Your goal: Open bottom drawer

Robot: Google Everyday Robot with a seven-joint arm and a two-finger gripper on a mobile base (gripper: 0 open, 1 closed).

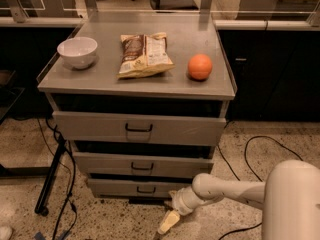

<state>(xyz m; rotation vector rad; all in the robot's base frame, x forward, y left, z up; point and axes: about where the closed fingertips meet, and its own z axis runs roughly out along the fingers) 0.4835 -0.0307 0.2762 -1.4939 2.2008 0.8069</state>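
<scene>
The bottom drawer (125,187) is the lowest and shortest grey front of the cabinet, with a small dark wire handle (146,189) at its centre. Its front sits slightly out, like the two above it. My gripper (168,222) hangs near the floor, just below and to the right of the bottom drawer's front, pointing down and left. It is apart from the handle. The white arm (225,189) reaches in from the lower right.
The middle drawer (142,165) and top drawer (139,128) stand above. On the cabinet top are a white bowl (77,52), a chip bag (144,54) and an orange (200,66). Black cables (60,184) and a stand leg run on the floor at left.
</scene>
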